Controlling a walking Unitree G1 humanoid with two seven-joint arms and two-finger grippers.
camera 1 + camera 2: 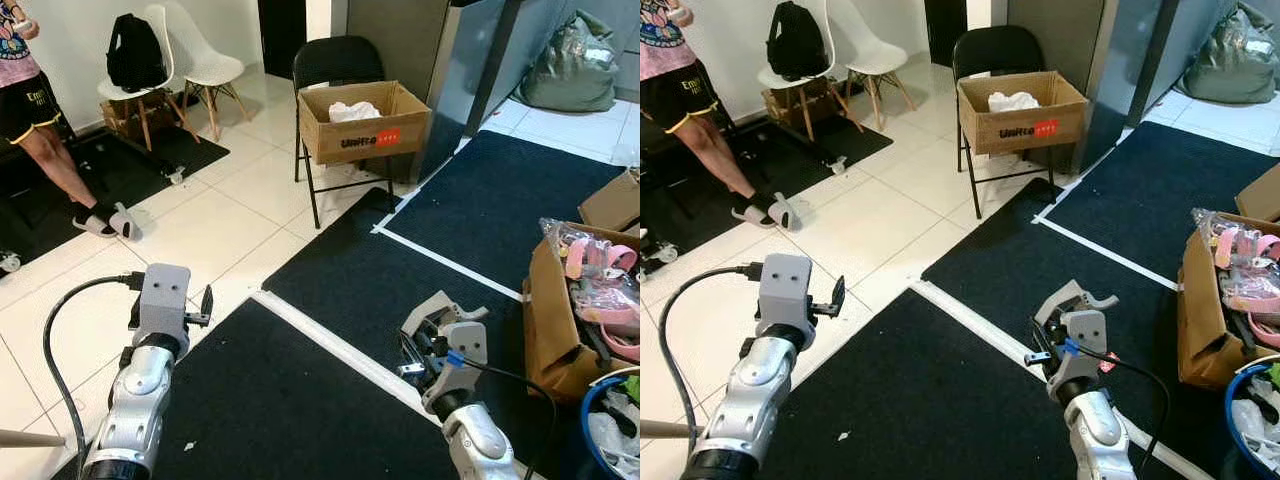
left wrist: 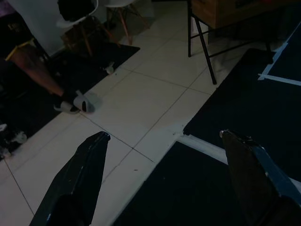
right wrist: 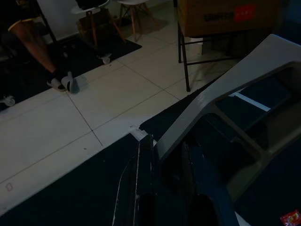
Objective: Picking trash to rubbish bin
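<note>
Your right claw [image 1: 1065, 325] pinches a grey plastic piece [image 1: 1072, 298] over the black mat [image 1: 940, 400]; your left claw [image 2: 164, 155] hangs spread and empty. The cardboard box [image 1: 363, 120] on the black chair [image 1: 335, 62] lies well ahead, slightly left of the right arm, which is nearer.
</note>
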